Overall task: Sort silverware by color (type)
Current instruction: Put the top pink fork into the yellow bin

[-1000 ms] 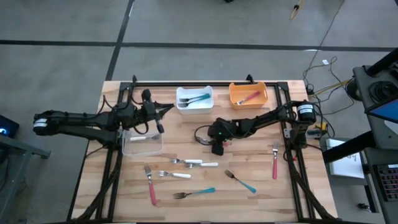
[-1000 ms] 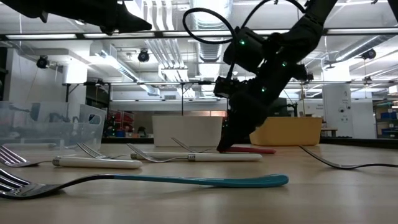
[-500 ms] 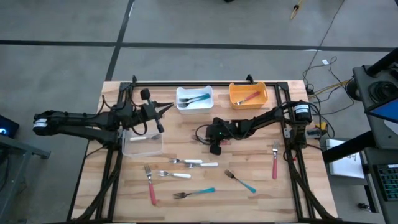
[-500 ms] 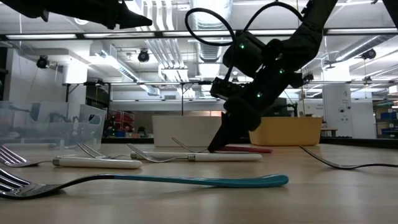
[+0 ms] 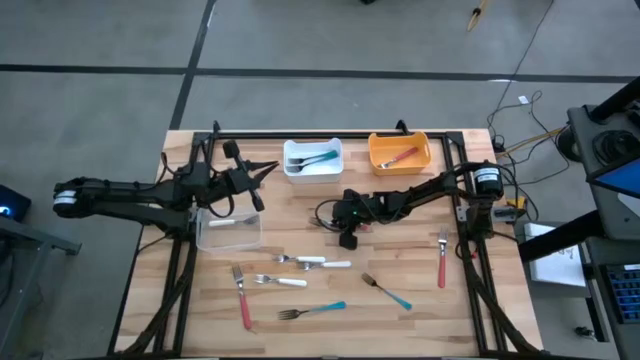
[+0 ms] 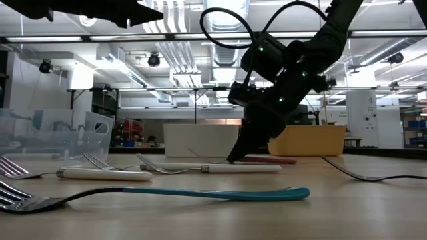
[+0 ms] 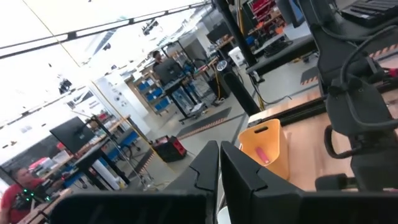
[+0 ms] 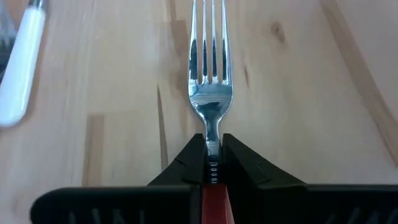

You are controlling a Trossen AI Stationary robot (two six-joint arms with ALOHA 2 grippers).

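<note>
Nearest lie loose pieces of silverware (image 5: 301, 262) on the desk (image 5: 420, 315). At mid-desk the right hand (image 8: 212, 163) is clenched on the neck of a red fork (image 8: 209, 81), its long axis running straight ahead of the hand, flat on the wood. Beyond stands the orange bin (image 5: 399, 153), probably its goal. The left hand (image 5: 262, 172) waits pinched shut, empty, near the white bin (image 5: 312, 159).

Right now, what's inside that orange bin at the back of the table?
The orange bin holds one red-handled piece of silverware, lying slanted. Whether it is a fork or a spoon can't be told from above, and in the low view the bin's wall hides it.
</note>
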